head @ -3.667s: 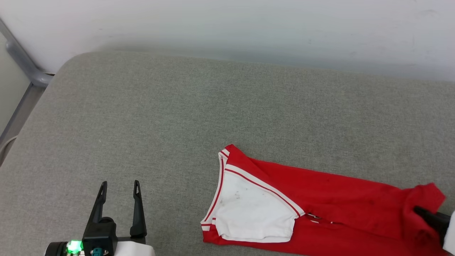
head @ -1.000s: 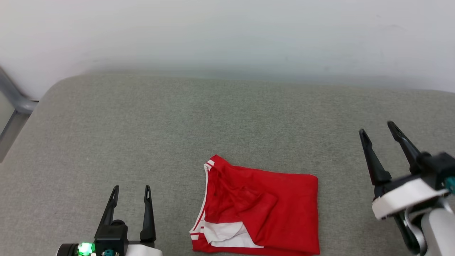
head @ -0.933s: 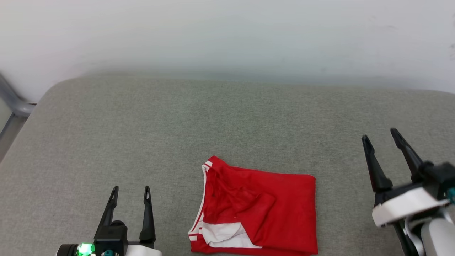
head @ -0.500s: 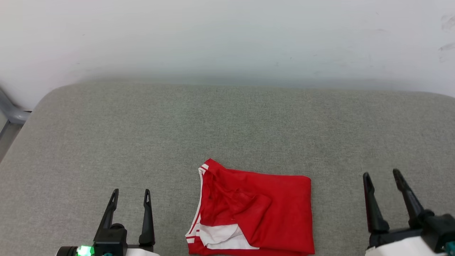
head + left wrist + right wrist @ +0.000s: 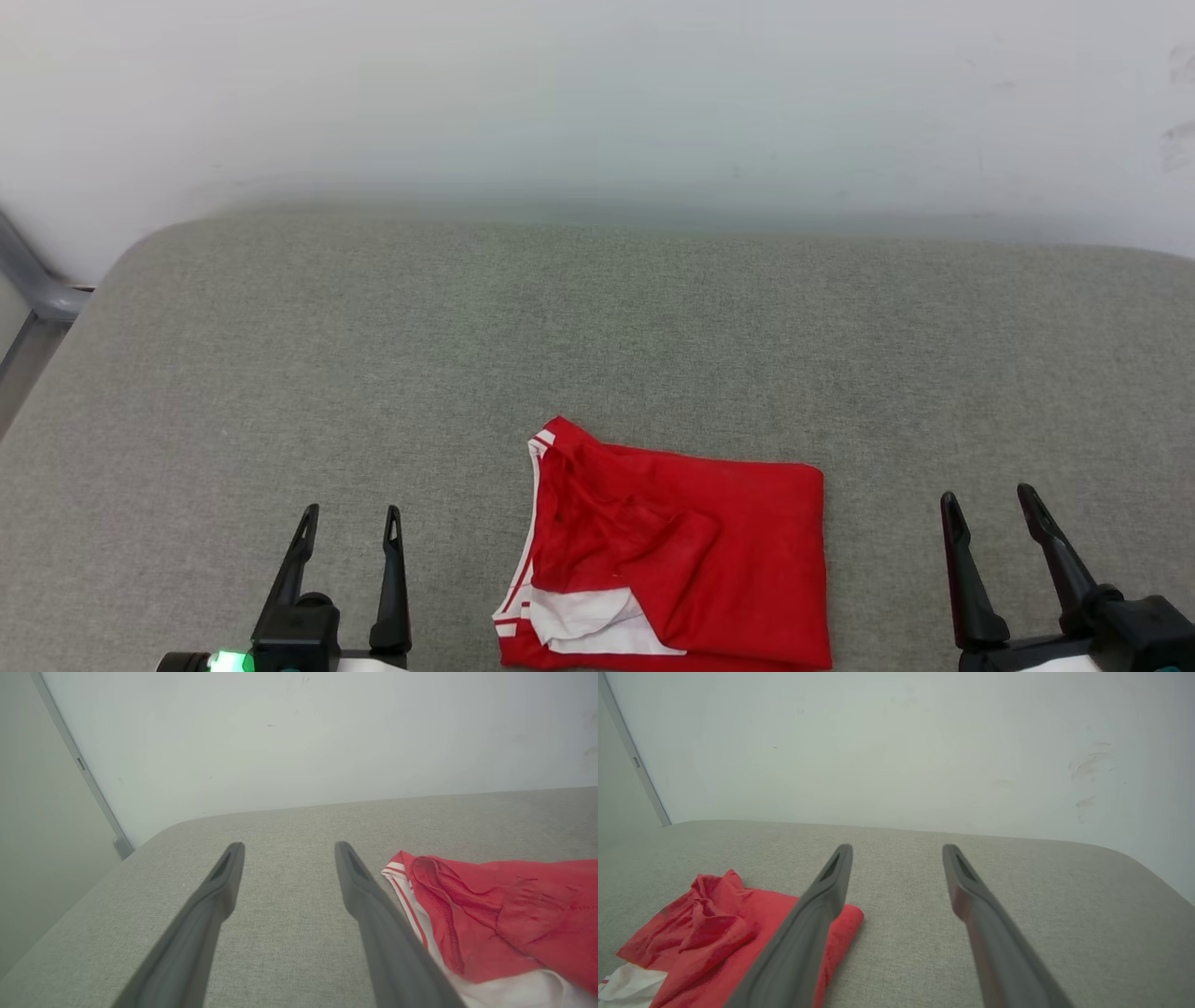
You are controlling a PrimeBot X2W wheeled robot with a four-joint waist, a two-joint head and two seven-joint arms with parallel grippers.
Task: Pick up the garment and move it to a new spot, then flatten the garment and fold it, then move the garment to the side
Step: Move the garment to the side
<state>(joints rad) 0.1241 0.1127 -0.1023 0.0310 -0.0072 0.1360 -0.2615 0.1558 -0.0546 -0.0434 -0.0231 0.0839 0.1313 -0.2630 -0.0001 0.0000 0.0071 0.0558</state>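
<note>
Head view shows you the folded red jersey [image 5: 672,560] lying on the grey fabric surface [image 5: 467,355] near its front edge, between your two grippers and touching neither. A white sleeve [image 5: 583,627] with red-and-white striped trim peeks out at the jersey's lower left corner. Your left gripper [image 5: 352,510] sits low at the left, fingers spread apart with nothing between them. Your right gripper [image 5: 987,493] sits low at the right, likewise spread and empty. From the left wrist view you see the jersey's striped edge just beside one finger, with a pale wall [image 5: 299,742] behind.
</note>
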